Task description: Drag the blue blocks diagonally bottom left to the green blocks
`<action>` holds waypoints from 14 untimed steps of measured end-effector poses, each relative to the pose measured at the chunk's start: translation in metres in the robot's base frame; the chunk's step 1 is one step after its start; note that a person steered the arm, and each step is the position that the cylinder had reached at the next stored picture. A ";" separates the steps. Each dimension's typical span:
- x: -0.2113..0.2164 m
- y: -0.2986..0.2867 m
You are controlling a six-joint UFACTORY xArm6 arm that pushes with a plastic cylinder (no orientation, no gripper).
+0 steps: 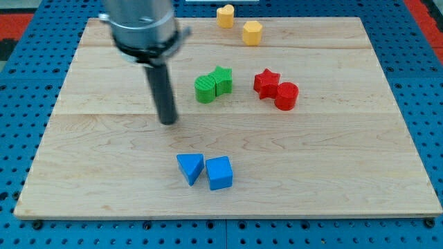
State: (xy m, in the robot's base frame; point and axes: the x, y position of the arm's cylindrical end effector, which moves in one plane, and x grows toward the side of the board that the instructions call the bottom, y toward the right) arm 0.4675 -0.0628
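Observation:
A blue triangular block [190,168] and a blue cube [219,173] lie side by side, touching, near the view's bottom centre of the wooden board [346,159]. A green round block [205,90] and a green star block [222,79] touch each other above them, at the board's upper middle. My tip [168,122] moves over the board, left of the green blocks and above-left of the blue blocks, touching neither.
A red star block [266,82] and a red round block [286,95] sit right of the green blocks. Two yellow blocks [225,15] [252,32] lie at the view's top edge. The arm's metal body [142,24] looms at upper left.

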 end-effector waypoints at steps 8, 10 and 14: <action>0.130 -0.003; 0.117 -0.028; 0.115 -0.028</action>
State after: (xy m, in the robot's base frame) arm 0.5821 -0.0905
